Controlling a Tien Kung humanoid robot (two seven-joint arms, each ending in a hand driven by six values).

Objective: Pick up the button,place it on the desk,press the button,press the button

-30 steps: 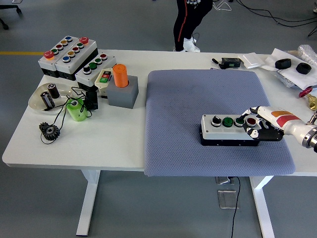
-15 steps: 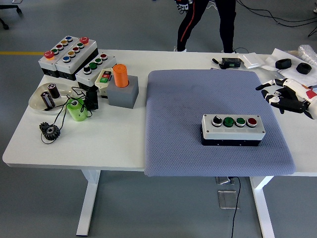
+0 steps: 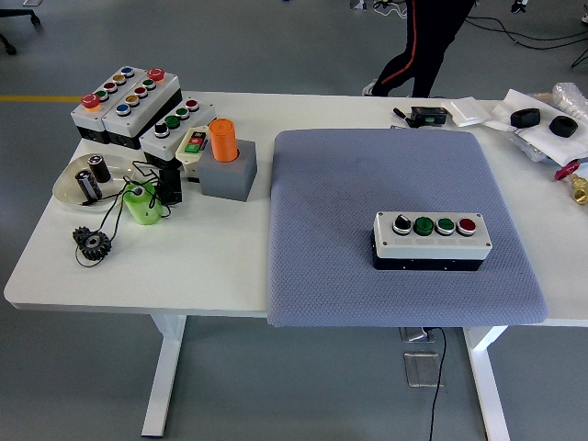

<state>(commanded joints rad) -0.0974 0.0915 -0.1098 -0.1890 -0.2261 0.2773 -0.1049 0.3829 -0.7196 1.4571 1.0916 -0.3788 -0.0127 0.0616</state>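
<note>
A grey button box point(image 3: 431, 241) with a black base lies on the blue-grey mat point(image 3: 395, 184), toward the mat's front right. Its top carries a black knob, two green buttons and a red button point(image 3: 468, 224) in a row. No robot hand or arm shows anywhere in the head view.
At the back left stand several more button boxes point(image 3: 124, 96), an orange cylinder in a grey block point(image 3: 226, 161), a green roll point(image 3: 141, 203), a dish with batteries point(image 3: 84, 179) and a black gear point(image 3: 92, 243). Small black items point(image 3: 542, 120) lie at the back right. A person's legs point(image 3: 423, 46) pass behind the table.
The right hand lifted off the red end of the button box, pulled back to the right and left the picture. The person behind the table walked to the right.
</note>
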